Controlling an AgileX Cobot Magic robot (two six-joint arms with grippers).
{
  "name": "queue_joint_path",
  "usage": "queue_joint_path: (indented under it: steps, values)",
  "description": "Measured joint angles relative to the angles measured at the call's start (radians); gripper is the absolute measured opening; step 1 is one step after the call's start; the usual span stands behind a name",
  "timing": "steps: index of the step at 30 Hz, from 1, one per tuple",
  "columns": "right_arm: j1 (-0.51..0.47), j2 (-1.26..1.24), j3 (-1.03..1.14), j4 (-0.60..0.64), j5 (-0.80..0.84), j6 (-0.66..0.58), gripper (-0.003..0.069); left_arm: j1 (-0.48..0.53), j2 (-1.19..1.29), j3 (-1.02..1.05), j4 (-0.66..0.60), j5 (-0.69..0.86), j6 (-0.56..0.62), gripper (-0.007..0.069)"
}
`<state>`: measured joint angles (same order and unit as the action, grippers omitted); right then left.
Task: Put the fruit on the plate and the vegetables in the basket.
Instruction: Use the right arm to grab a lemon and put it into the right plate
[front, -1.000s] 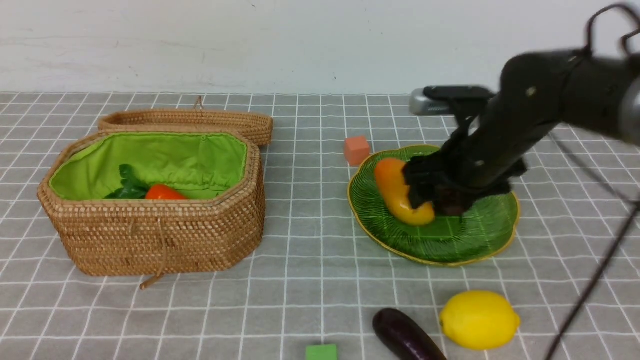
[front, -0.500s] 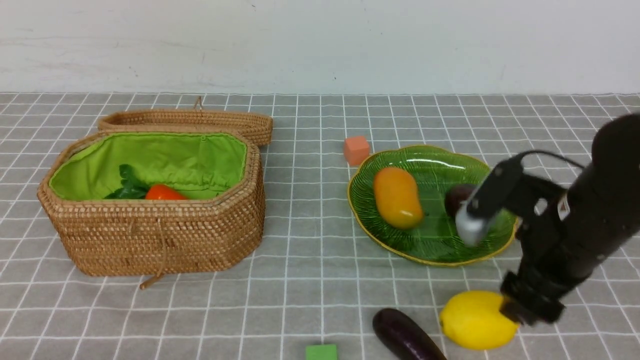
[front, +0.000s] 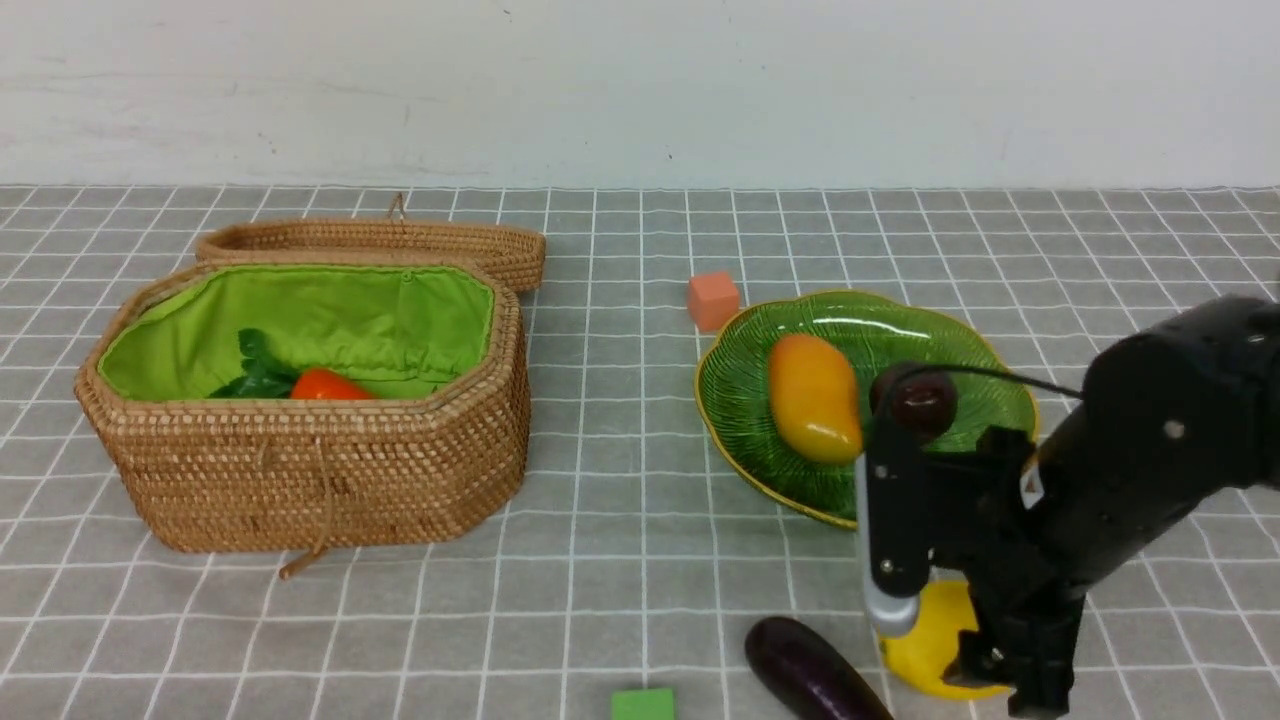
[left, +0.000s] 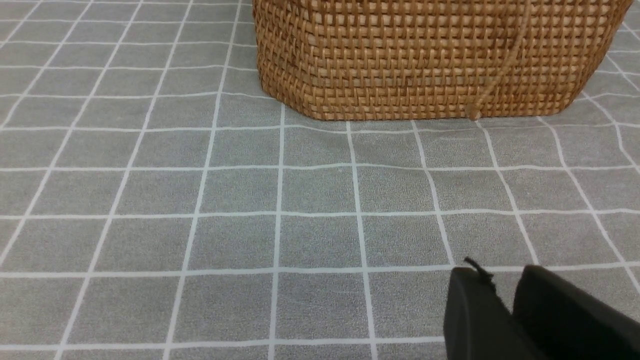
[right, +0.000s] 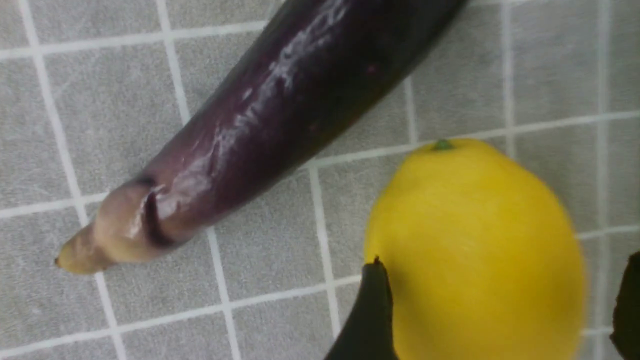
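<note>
Lemon (front: 932, 650) next: R gripper (right: 502, 280) quit plate (front: 740, 400) (mango (front: 815, 395), maroon fruit (front: 920, 402) down), fingers now spread astride it, unclenched; L gripper (left: 500, 282) pinched, empty.

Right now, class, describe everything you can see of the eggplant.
The eggplant is long, tapering, glossy dark purple and plastic-looking, with a pale tan stem tip. It lies flat on the grey checked cloth, beside the lemon with a strip of cloth showing between them. Nothing grips it.

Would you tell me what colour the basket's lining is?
The basket's lining is bright green, clearest in the front view.
</note>
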<state>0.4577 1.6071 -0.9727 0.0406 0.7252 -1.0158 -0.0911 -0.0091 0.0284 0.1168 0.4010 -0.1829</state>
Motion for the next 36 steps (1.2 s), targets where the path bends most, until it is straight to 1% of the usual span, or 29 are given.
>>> queue_joint_path:
  steps: [3,6,9,11,12,13,15,17,19,23,25,30,32,36]
  values:
    - [0.000,0.045,-0.004,-0.001,-0.006,-0.001,0.0589,0.000,0.000,0.000,0.000,0.000,0.000,0.0134]
    - [0.001,0.050,-0.015,-0.001,0.013,-0.001,0.0558,0.000,0.000,0.000,0.000,0.000,0.000,0.0135]
    - [0.001,0.050,-0.026,-0.001,0.052,0.000,0.0557,0.000,0.000,0.000,0.000,0.000,0.000,0.0138]
    - [0.001,0.050,-0.050,0.008,0.119,0.018,0.0557,0.000,0.000,0.000,0.000,0.000,0.000,0.0141]
    - [0.001,0.050,-0.053,0.010,0.124,0.018,0.0557,0.000,0.000,0.000,0.000,0.000,0.000,0.0141]
    - [0.001,0.044,-0.090,0.033,0.163,0.037,0.0557,0.000,0.000,0.000,0.000,0.000,0.000,0.0142]
    - [-0.004,0.039,-0.121,0.057,0.187,0.043,0.0557,0.000,0.000,0.000,0.000,0.000,0.000,0.0143]
    - [-0.028,0.034,-0.194,0.116,0.219,0.065,0.0557,0.000,0.000,0.000,0.000,0.000,0.000,0.0143]
    - [-0.060,0.034,-0.238,0.166,0.215,0.104,0.0557,0.000,0.000,0.000,0.000,0.000,0.000,0.0143]
    - [-0.137,0.033,-0.271,0.247,0.111,0.203,0.0557,0.000,0.000,0.000,0.000,0.000,0.000,0.0143]
    - [-0.192,0.039,-0.273,0.305,-0.009,0.285,0.0557,0.000,0.000,0.000,0.000,0.000,0.000,0.0143]
    - [-0.218,0.087,-0.274,0.345,-0.170,0.358,0.0557,0.000,0.000,0.000,0.000,0.000,0.000,0.0143]
    - [-0.218,0.125,-0.274,0.349,-0.210,0.378,0.0557,0.000,0.000,0.000,0.000,0.000,0.000,0.0143]
    - [-0.218,0.168,-0.274,0.349,-0.235,0.409,0.0557,0.000,0.000,0.000,0.000,0.000,0.000,0.0143]
